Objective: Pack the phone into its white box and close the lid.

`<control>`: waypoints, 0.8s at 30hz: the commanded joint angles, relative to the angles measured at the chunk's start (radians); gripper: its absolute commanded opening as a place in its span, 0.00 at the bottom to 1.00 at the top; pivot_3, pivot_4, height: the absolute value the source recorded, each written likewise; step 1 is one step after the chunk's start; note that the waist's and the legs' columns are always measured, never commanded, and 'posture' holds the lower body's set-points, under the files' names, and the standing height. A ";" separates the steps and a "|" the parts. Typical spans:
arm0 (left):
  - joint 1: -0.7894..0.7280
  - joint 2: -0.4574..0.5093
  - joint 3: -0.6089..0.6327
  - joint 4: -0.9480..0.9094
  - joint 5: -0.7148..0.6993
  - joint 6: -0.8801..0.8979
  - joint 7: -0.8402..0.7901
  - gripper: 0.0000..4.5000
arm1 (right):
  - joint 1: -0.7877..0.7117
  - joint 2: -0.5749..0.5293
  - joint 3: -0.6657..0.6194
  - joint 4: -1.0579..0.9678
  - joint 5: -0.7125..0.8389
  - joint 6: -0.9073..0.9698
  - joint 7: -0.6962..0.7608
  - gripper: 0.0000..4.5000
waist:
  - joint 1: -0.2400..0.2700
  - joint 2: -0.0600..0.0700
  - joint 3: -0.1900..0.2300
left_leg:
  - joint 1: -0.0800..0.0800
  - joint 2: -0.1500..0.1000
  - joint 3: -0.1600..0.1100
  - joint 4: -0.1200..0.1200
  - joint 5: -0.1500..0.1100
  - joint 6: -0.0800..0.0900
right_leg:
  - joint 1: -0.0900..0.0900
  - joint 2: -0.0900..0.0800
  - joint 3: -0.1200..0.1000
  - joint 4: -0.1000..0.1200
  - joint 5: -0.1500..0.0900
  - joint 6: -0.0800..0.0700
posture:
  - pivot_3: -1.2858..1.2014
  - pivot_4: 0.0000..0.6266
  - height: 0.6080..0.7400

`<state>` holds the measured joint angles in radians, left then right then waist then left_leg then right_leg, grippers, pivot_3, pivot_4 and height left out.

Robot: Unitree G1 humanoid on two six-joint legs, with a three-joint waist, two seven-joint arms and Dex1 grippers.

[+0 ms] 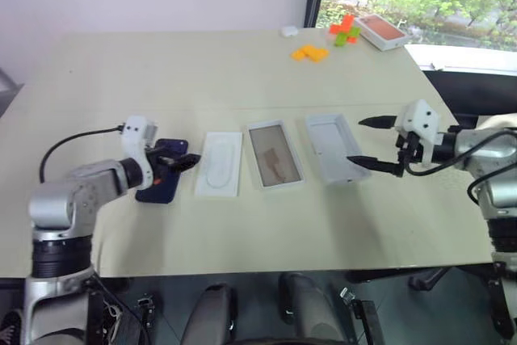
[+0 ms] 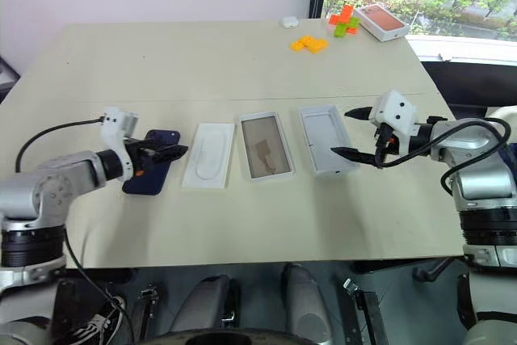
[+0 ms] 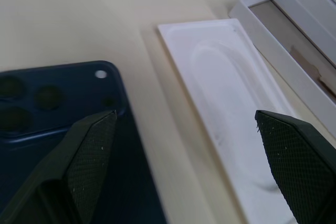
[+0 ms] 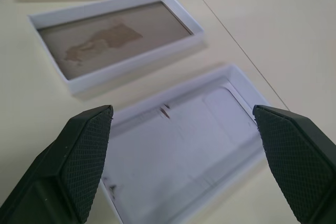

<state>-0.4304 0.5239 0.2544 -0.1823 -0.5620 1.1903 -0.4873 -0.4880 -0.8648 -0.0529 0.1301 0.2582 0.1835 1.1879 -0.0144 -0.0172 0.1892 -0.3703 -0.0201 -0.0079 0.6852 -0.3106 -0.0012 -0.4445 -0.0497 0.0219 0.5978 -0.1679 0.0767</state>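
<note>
Right wrist view: white box (image 4: 118, 38) and lid (image 4: 184, 150) empty.

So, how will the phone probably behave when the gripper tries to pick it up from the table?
The phone looks like a thin rigid slab, so it should stay stiff. Its glossy back may be slippery between the fingers. It lies flat on the table, so getting under its low edges is probably awkward.
</note>
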 commanded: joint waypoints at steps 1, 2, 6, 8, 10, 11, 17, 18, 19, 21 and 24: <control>-0.042 -0.084 0.064 -0.029 -0.009 0.097 0.132 0.99 | -0.017 0.012 0.004 -0.081 0.022 0.018 -0.010 1.00 | 0.001 0.000 0.000 | 0.000 0.000 0.000 0.000 0.000 0.000 | 0.000 0.000 0.000 0.000 0.000 0.000 | 0.52 0.24 1.00; -0.048 -0.119 0.056 -0.032 -0.015 0.112 0.150 0.99 | -0.025 0.020 0.008 -0.092 0.023 0.027 -0.015 1.00 | 0.001 0.000 0.000 | 0.000 0.000 0.000 0.000 0.000 0.000 | 0.000 0.000 0.000 0.000 0.000 0.000 | 0.52 0.24 1.00; -0.079 -0.203 0.065 -0.037 -0.027 0.159 0.203 0.99 | -0.035 0.033 0.012 -0.101 0.019 0.042 -0.025 1.00 | 0.003 0.000 0.000 | 0.000 -0.001 0.000 0.000 0.000 0.000 | 0.000 0.000 0.000 0.000 0.000 0.000 | 0.52 0.24 1.00; -0.081 -0.212 0.051 -0.021 -0.020 0.157 0.207 0.99 | -0.030 0.033 0.018 -0.100 0.008 0.029 -0.027 1.00 | 0.003 0.000 0.000 | 0.000 -0.001 0.000 0.000 0.000 -0.001 | 0.000 0.000 0.000 -0.001 0.000 0.000 | 0.52 0.24 1.00; -0.081 -0.224 0.052 -0.008 -0.017 0.158 0.220 0.99 | -0.027 0.034 0.022 -0.103 0.005 0.024 -0.030 1.00 | 0.003 0.000 0.000 | 0.000 -0.001 0.000 0.000 0.000 -0.001 | 0.000 0.000 0.000 -0.001 0.000 0.000 | 0.52 0.24 1.00; -0.080 -0.223 0.048 -0.005 -0.012 0.154 0.226 0.99 | -0.027 0.034 0.022 -0.105 0.006 0.024 -0.031 1.00 | 0.002 0.000 0.000 | 0.000 -0.001 0.000 0.000 0.000 -0.001 | 0.000 0.000 0.000 -0.001 0.000 0.000 | 0.52 0.24 1.00; -0.078 -0.239 0.058 0.026 -0.014 0.131 0.242 0.99 | -0.021 0.033 0.018 -0.099 0.007 0.015 -0.035 1.00 | 0.003 0.000 0.000 | 0.000 -0.001 0.000 0.000 0.001 -0.001 | 0.001 0.000 0.000 -0.001 0.000 0.000 | 0.52 0.24 1.00; -0.079 -0.255 0.077 0.039 -0.021 0.126 0.248 0.99 | -0.019 0.032 0.017 -0.099 0.006 0.013 -0.036 1.00 | 0.003 0.000 0.000 | 0.001 -0.001 0.000 0.000 0.001 -0.001 | 0.001 0.000 0.000 -0.001 0.000 0.000 | 0.52 0.24 1.00; -0.079 -0.266 0.090 0.048 -0.026 0.121 0.252 0.99 | -0.019 0.031 0.017 -0.099 0.006 0.011 -0.037 1.00 | 0.003 0.000 0.000 | 0.001 -0.001 0.000 0.000 0.001 -0.001 | 0.001 0.000 0.000 -0.001 0.000 0.000 | 0.52 0.24 1.00; -0.068 -0.279 0.089 0.057 -0.027 0.114 0.249 0.99 | -0.020 0.030 0.016 -0.097 0.006 0.008 -0.038 1.00 | 0.003 0.000 0.000 | 0.001 -0.001 0.000 0.000 0.001 -0.001 | 0.001 0.000 0.000 -0.001 0.000 0.000 | 0.52 0.24 1.00; -0.054 -0.297 0.089 0.056 -0.036 0.110 0.250 0.87 | -0.016 0.027 0.016 -0.093 0.006 0.006 -0.034 1.00 | 0.004 0.000 0.000 | 0.001 -0.001 0.000 0.000 0.001 -0.001 | 0.002 0.000 0.000 -0.001 0.000 0.000 | 0.52 0.24 1.00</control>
<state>-0.5015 0.2381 0.3397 -0.1324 -0.5878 1.2985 -0.2388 -0.5006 -0.8260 -0.0156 0.0573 0.2575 0.2052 1.1544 -0.0106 -0.0172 0.1890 -0.3691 -0.0215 -0.0078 0.6852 -0.3101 -0.0022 -0.4425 -0.0501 0.0221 0.5968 -0.1680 0.0764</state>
